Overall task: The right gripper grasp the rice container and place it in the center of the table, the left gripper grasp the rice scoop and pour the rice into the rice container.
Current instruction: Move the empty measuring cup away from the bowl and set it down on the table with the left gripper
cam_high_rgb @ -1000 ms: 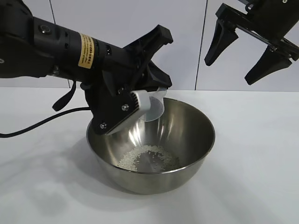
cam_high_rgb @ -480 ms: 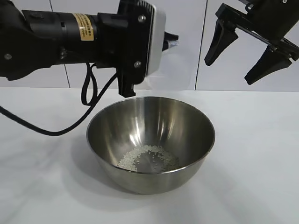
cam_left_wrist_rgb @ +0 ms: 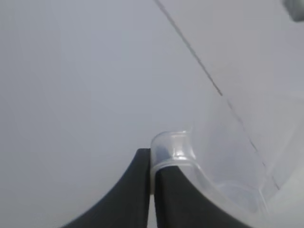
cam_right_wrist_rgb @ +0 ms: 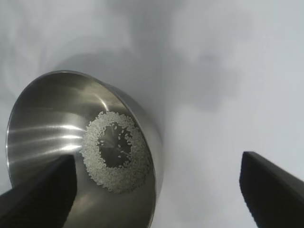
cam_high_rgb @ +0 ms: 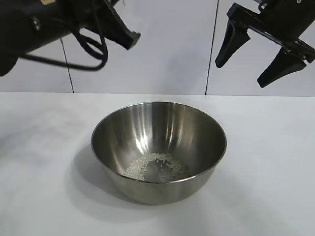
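Right now my left gripper (cam_left_wrist_rgb: 151, 190) is clamped tight on the rim of the rice scoop (cam_left_wrist_rgb: 213, 166): in its wrist view the two black fingers (cam_left_wrist_rgb: 128, 190) sit pressed together with the frosted plastic lip pinched between them, and the translucent cup wall runs off to one side against a plain pale background. From the exterior view I see only the dark end of that left arm up in the top left corner of the picture, high above the table (cam_high_rgb: 39, 147) and well clear of the rice container (cam_high_rgb: 158, 150); the scoop itself is not visible there.

My right gripper (cam_high_rgb: 263, 51) hangs in the air over the far right side of the table, jaws spread wide and pointing down, holding nothing. Its wrist view shows both finger tips (cam_right_wrist_rgb: 273, 190) apart, with the bowl between and below them.

The rice container stands upright near the middle of the table, nearer the front edge than the back. The rice (cam_high_rgb: 156, 167) lies at its bottom as a thin pale ring of grains around a bare patch of steel, plain in the right wrist view.
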Available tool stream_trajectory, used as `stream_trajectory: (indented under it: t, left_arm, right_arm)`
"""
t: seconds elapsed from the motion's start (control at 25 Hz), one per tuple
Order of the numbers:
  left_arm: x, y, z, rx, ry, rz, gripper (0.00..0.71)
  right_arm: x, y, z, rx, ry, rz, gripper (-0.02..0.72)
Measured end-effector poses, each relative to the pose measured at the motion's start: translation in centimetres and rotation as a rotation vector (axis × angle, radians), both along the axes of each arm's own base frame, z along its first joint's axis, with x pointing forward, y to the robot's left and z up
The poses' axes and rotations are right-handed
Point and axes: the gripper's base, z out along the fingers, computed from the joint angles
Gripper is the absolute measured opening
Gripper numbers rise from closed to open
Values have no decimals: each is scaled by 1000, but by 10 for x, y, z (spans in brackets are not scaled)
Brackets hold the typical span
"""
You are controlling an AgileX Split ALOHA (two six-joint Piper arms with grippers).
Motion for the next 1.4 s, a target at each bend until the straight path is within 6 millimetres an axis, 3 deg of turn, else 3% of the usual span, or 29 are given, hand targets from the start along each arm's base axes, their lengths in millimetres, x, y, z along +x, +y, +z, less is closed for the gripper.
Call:
stream_trajectory:
  t: [0.16, 0.36, 0.64, 1.16, 1.4]
  left_arm:
    - [2, 12, 0, -186, 89, 83, 9]
    - [2, 15, 0, -245, 111, 105, 9]
    - [-9, 49, -26, -343, 162, 174, 9]
    - [-39, 100, -77, -223, 318, 261, 9]
    - [-48, 118, -91, -213, 378, 261, 9]
  right_arm:
    - [0, 0, 0, 0, -2, -1, 639]
    - [0, 0, 0, 1, -2, -2, 639]
    - [0, 0, 0, 5, -2, -3, 639]
    - [1, 0, 0, 7, -6, -5, 638]
    - [1, 0, 1, 6, -14, -9, 638]
